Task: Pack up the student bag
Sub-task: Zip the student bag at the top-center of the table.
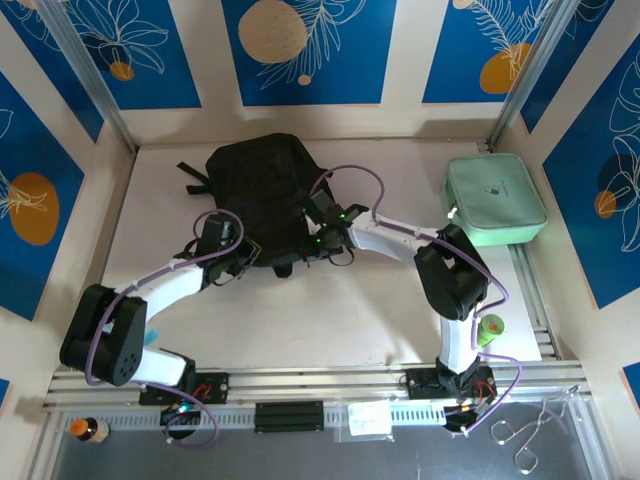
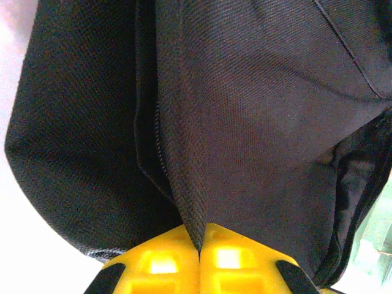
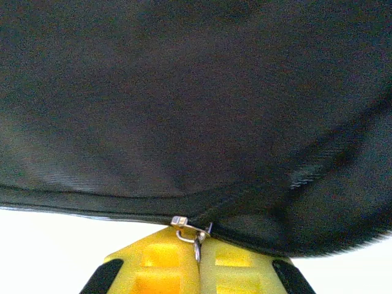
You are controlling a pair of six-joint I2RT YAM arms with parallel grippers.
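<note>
The black student bag (image 1: pixel 258 190) lies in the middle of the table, straps trailing off its left side. My left gripper (image 1: pixel 240 262) sits at the bag's near-left corner, shut on a pinched fold of the black fabric (image 2: pixel 196 202), its yellow fingers (image 2: pixel 156 263) pressed together around it. My right gripper (image 1: pixel 318 238) is at the bag's near-right edge, shut on the small metal zipper pull (image 3: pixel 196 236) that hangs from the zipper line (image 3: pixel 92 205). The bag's fabric (image 3: pixel 196 98) covers most of the right wrist view.
A mint-green zip pouch (image 1: pixel 494 198) rests at the right back of the table. A small green object (image 1: pixel 489 328) stands near the right arm. Aluminium rails run along the near edge; a bottle (image 1: pixel 88 429) and wire clips (image 1: pixel 530 438) lie below it.
</note>
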